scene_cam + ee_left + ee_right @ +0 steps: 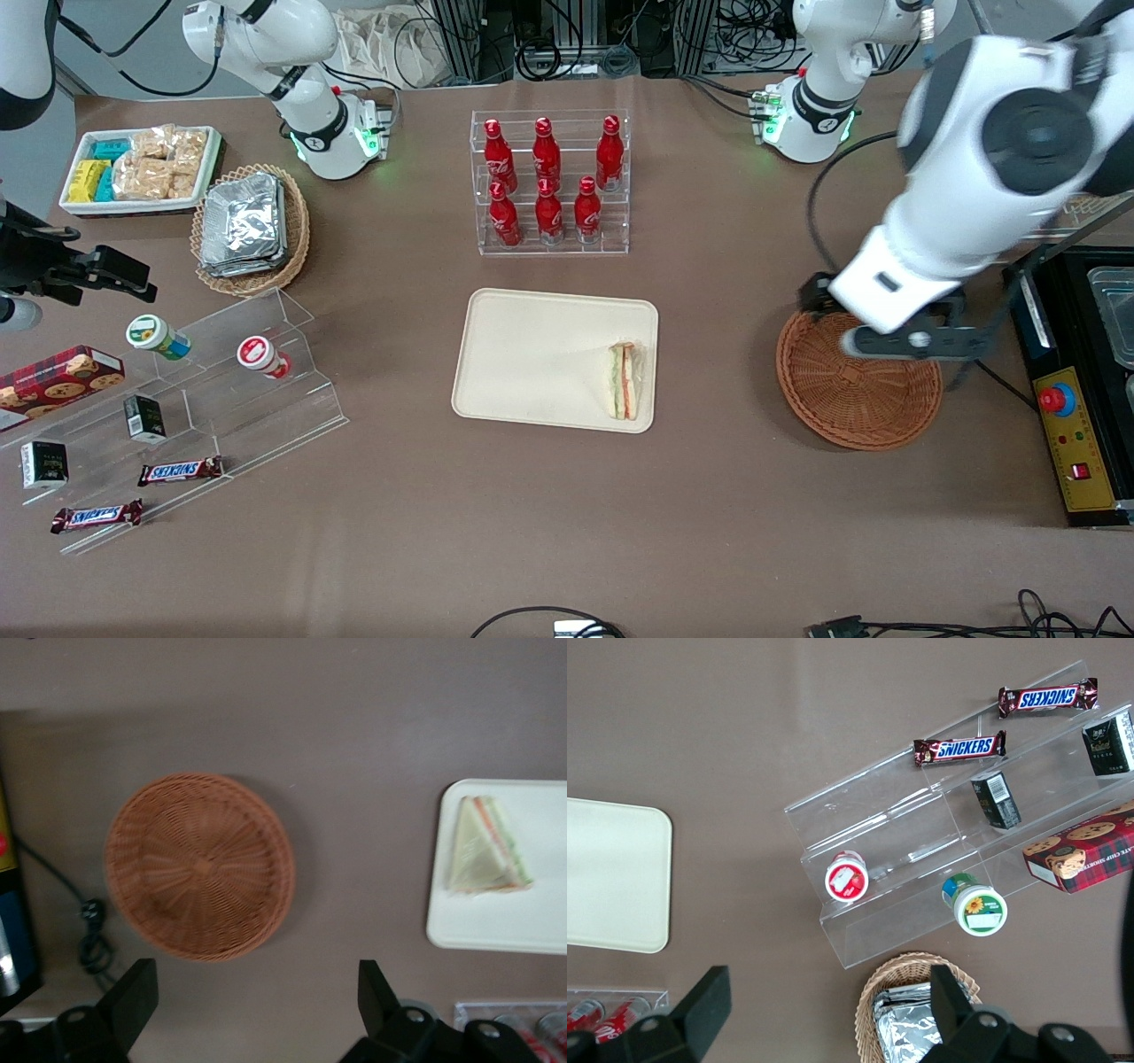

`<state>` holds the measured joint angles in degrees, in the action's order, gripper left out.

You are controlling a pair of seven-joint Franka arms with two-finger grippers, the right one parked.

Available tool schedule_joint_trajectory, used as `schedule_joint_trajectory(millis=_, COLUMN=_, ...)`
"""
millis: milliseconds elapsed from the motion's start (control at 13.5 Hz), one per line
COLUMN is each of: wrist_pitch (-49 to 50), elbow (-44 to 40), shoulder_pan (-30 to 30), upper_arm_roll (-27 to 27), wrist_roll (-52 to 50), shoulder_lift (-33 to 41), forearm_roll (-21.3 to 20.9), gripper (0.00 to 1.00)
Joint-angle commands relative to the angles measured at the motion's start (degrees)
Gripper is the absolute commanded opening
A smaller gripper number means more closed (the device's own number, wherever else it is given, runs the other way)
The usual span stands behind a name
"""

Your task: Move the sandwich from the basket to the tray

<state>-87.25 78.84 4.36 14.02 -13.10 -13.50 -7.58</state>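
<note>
Sandwich (623,381) lying flat on the tray (532,354), at the tray end nearest the working arm, just inside the rim — wrapped wedge, green and orange-red filling edge visible. Also visible from the wrist camera (487,846) on the tray (496,926).

Basket (850,394) sitting on the brown table (620,532), well apart from the tray, toward the working arm's end. Nothing in it per the wrist view (199,866).

Gripper (257,997) hovering above the table near the basket rim, fingers (133,992) spread wide, pinching nothing. In the front view, gripper (895,341) overlapping the basket's edge, farther from the camera than the basket's middle.

Rack of red bottles (549,182) farther from the front camera than the tray. Clear stepped shelf (230,399) with snack bars and small cups toward the parked arm's end.
</note>
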Motion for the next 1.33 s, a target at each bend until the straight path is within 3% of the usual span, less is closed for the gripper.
schedule_joint_trajectory(millis=0, wrist_pitch=1.3, elbow=2.4, shoulder_pan=-3.5, upper_arm_roll=0.6, wrist_roll=5.1, shoulder_lift=3.1, forearm_roll=0.5, gripper=1.0)
schedule_joint_trajectory(millis=295, wrist_pitch=1.3, elbow=3.6, shoulder_pan=-6.7, upper_arm_roll=0.5, wrist_roll=6.5, shoulder_lift=4.2, forearm_roll=3.3, gripper=1.0)
schedule_joint_trajectory(millis=1034, wrist_pitch=3.0, elbow=7.0, shoulder_pan=-7.4, upper_arm_roll=0.1, wrist_roll=7.9, shoulder_lift=7.0, forearm_roll=3.4, gripper=1.0)
schedule_joint_trajectory(millis=1256, wrist_pitch=3.9, elbow=7.5, shoulder_pan=-2.0, upper_arm_roll=-8.7, wrist_roll=12.6, shoulder_lift=7.7, forearm_roll=4.2, gripper=1.0)
